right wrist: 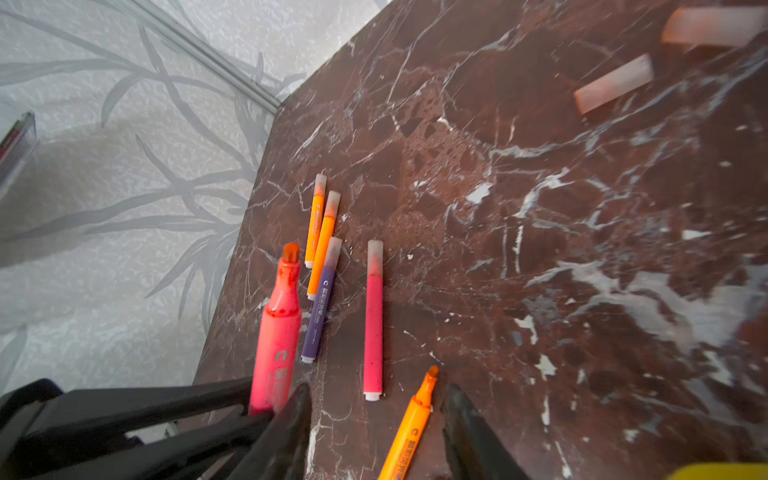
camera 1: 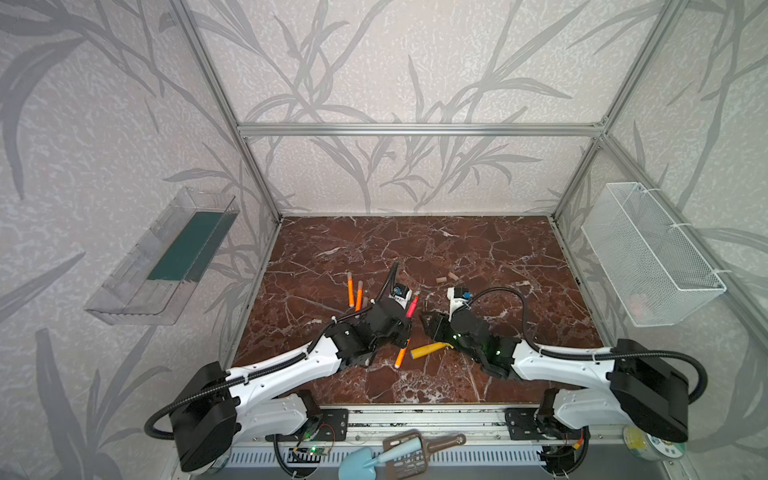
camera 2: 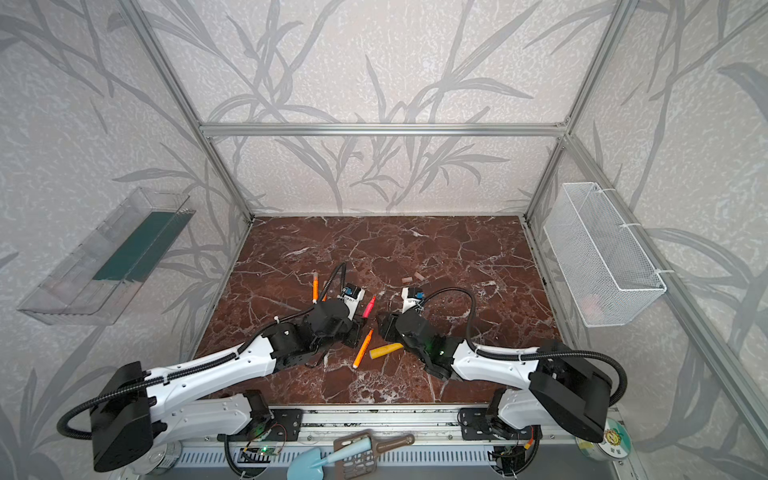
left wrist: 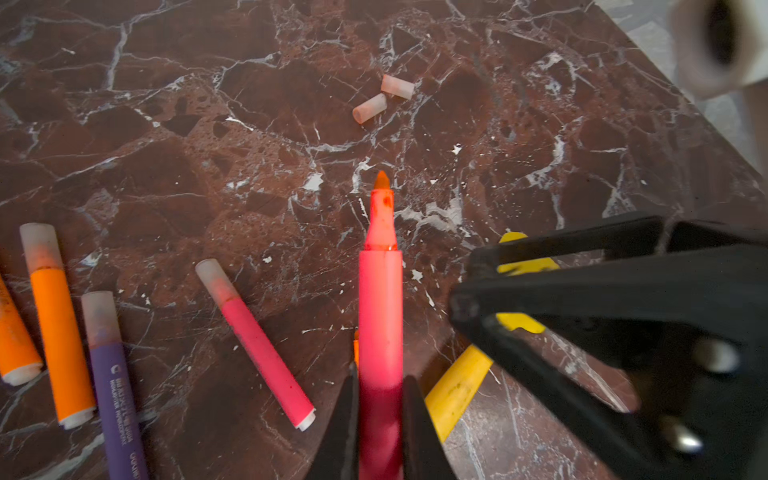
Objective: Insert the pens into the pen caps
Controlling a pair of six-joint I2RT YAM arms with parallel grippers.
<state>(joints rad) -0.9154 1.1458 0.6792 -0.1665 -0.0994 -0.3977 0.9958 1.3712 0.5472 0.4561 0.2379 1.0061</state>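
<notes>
Left wrist view: four capped pens [left wrist: 58,332] lie flat on the tabletop [left wrist: 166,124], left of the held red pen [left wrist: 380,316]; seemingly parked as finished.
Left jaws: clamped on the held red pen's barrel, bare tip pointing away, likely presented for capping.
Orange pen [right wrist: 409,432]: uncapped, on the tabletop just nearer the arm bases than the held red pen, not yet handled.
Right jaws: parted and empty, just right of the held red pen, probably about to grip it.
Loose caps [left wrist: 370,108]: two, side by side, beyond the held red pen and to its right.

Soft even light, blurred wrist-view edges
</notes>
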